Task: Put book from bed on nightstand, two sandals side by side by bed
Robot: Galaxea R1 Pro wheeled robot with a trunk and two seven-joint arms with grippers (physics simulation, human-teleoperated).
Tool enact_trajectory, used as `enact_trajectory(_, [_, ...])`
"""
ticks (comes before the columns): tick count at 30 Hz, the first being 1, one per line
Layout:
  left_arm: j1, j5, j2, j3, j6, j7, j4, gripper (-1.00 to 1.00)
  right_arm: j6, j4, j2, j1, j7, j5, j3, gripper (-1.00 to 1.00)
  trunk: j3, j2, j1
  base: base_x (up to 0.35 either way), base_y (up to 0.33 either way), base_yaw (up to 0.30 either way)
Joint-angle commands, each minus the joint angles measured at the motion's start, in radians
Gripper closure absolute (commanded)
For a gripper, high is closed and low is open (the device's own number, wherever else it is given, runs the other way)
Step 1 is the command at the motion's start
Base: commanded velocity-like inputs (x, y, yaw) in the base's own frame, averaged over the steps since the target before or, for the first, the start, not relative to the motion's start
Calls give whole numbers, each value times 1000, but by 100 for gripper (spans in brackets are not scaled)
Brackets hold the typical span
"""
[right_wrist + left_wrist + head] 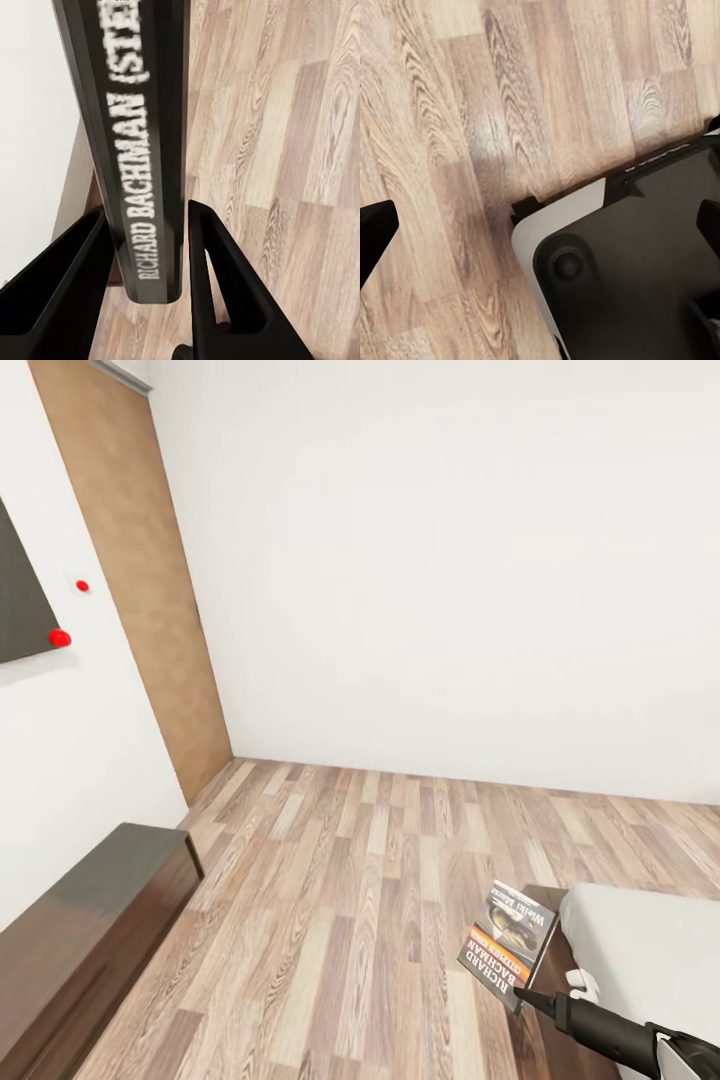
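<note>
Low at the right of the head view, the right gripper holds the book up off the floor, just beside the corner of the bed, whose light-grey mattress and dark frame edge show there. The right wrist view looks along the spine of the book, with its white lettering "Richard Bachman", and the two dark fingers stand close on either side of the lower end, so the jaws are nearly closed on the thin volume, pinching it by its bottom edge. I judge the paperback to be light and fairly flexible (a thin cover, not a hardback), likely to sag or swing if held only by one corner, with a glossy cover that may slip; a hold across the spine or deeper along the short edge should carry it steadily. Its tilt in the head view suggests the grasp sits near one corner. The left gripper's dark fingertips show at opposite edges of its wrist view, well apart, with nothing between them but plank floor and part of the robot's base. A long dark-brown cabinet stands against the wall at the left of the head view; its top looks bare, and I cannot tell whether it is a nightstand or the longer dresser.
</note>
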Motion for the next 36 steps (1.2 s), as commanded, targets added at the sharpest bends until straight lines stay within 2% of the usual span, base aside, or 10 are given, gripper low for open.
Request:
enact_trajectory(1, [-1, 9, 0, -9, -3, -4, 1, -100, 9, 0, -1, -1, 1, -11, 7, 100, -4, -9, 4, 0, 0, 0])
enact_trajectory(3, [-1, 9, 0, -9, -3, -4, 1, -100, 9, 0, -1, -1, 1, -11, 7, 100, -7, -23, 12, 0, 0, 0])
enact_trajectory(36, [-1, 9, -2, -9, -3, -4, 1, -100, 9, 0, -1, -1, 2, -11, 7, 100, 47, -23, 12, 0, 0, 0])
